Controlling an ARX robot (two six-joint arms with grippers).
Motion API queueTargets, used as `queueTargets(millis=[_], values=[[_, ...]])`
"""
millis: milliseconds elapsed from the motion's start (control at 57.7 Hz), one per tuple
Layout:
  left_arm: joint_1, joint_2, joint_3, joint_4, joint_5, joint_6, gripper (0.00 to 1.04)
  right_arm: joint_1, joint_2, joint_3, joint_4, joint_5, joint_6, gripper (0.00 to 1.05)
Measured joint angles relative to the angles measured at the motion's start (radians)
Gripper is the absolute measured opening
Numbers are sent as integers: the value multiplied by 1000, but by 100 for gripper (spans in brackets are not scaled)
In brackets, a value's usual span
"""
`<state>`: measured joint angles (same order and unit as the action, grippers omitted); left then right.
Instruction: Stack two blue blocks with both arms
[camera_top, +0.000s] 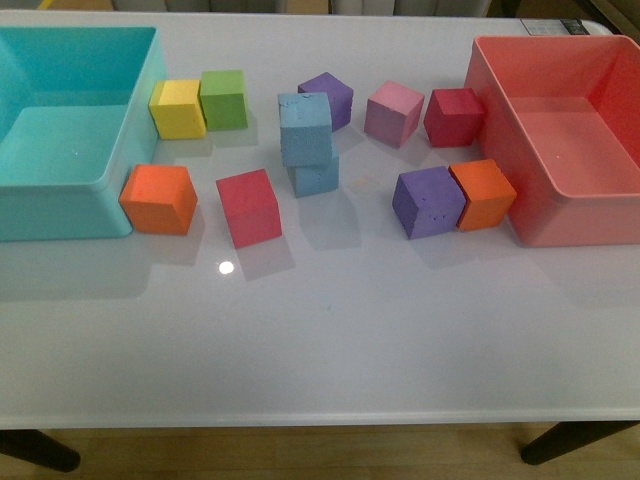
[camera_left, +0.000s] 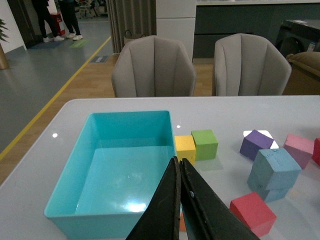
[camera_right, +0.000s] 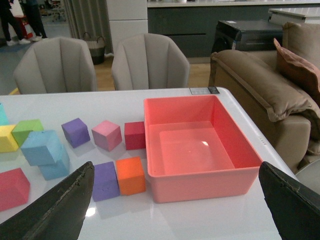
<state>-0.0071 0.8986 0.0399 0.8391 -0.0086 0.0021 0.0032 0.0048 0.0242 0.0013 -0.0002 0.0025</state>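
Top blue block (camera_top: 305, 127) sits skewed on lower block (camera_top: 316, 175). Left gripper (camera_left: 180, 172) closed, empty; right gripper (camera_right: 175, 200) apart. Retreat clear; avoid nudging.

Bright overhead light, table (camera_top: 330, 330) glare, perhaps softened edges.

Two light sky-blue foam cubes with matte, slightly pitted faces stand stacked on the white table (camera_top: 330, 330), toward its far edge and roughly midway between the left and right edges. The upper blue block (camera_top: 305, 127) rests on the lower blue block (camera_top: 317, 176), twisted a little and shifted leftward, so it overhangs that side and the lower one's right part shows. Both stand upright, touching each other only.
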Motion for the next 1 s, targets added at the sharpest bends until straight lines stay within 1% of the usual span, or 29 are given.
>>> queueTargets(millis=[381,658,1005], values=[[3,-346,-25,-298,9,0,2,0,0,0,0,0,0,96],[3,-502,-25,-444,9,0,2,0,0,0,0,0,0,96],[3,-642,-25,-581,9,0,2,0,0,0,0,0,0,96]])
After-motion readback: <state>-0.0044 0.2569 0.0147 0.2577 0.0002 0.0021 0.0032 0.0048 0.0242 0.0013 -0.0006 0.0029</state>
